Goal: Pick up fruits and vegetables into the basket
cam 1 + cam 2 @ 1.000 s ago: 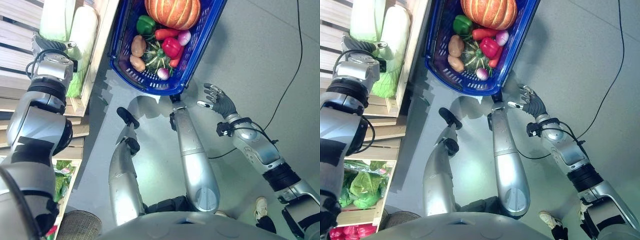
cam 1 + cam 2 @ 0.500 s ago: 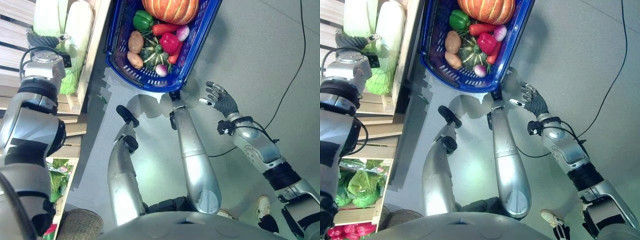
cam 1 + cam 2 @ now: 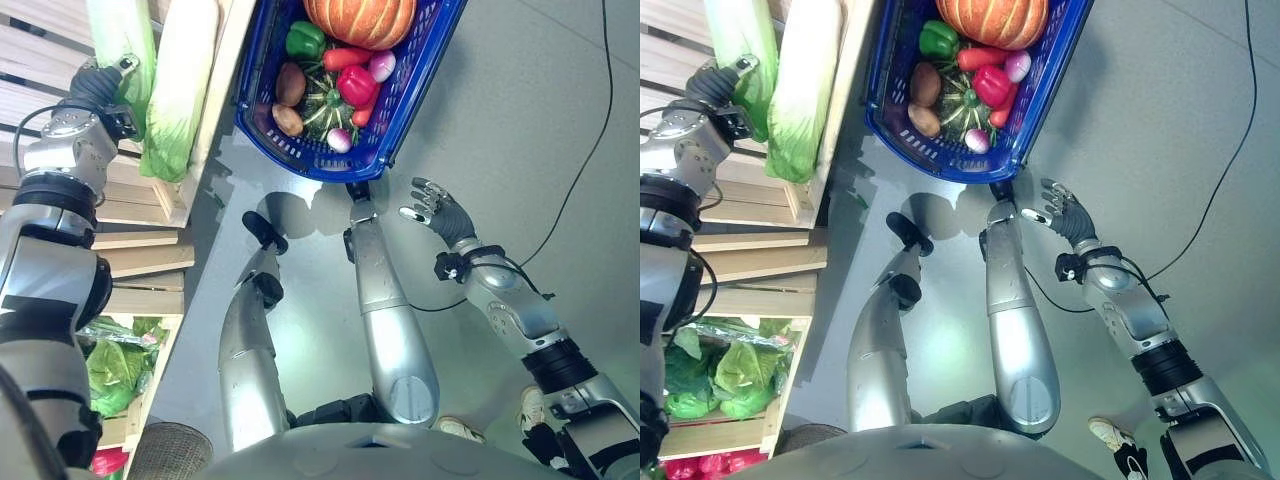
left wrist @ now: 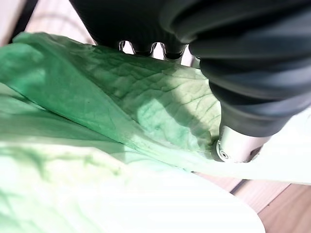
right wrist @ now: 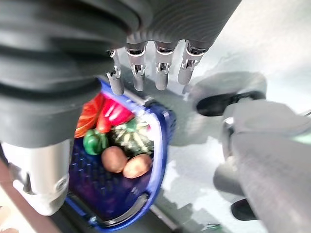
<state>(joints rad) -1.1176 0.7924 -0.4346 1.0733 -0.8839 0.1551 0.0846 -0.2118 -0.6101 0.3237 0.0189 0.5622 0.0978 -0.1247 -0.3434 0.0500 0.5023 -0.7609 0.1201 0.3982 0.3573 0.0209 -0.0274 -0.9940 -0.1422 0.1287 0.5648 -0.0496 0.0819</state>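
Observation:
A blue basket [image 3: 312,166] stands on the grey floor ahead. It holds a pumpkin [image 3: 360,16], a green pepper [image 3: 305,40], a red pepper [image 3: 357,85], two potatoes [image 3: 291,85], a striped squash [image 3: 325,105] and other small vegetables. Two long pale-green cabbages lie on a wooden shelf [image 3: 120,210] at the left. My left hand [image 3: 96,86] rests against the lower end of the left cabbage [image 3: 125,35]. The left wrist view has its leaves [image 4: 121,111] pressed close under the hand [image 4: 243,58]. My right hand [image 3: 436,206] hangs open and holds nothing, right of the basket's near corner [image 5: 160,145].
The second cabbage [image 3: 180,90] lies beside the first, at the shelf's edge next to the basket. A lower crate holds bagged leafy greens [image 3: 115,360]. A white shoe [image 3: 530,405] stands on the floor by my right arm.
The whole picture has shifted, so the camera has moved. My left hand stays at the cabbage's end. My right hand keeps its open pose beside the basket.

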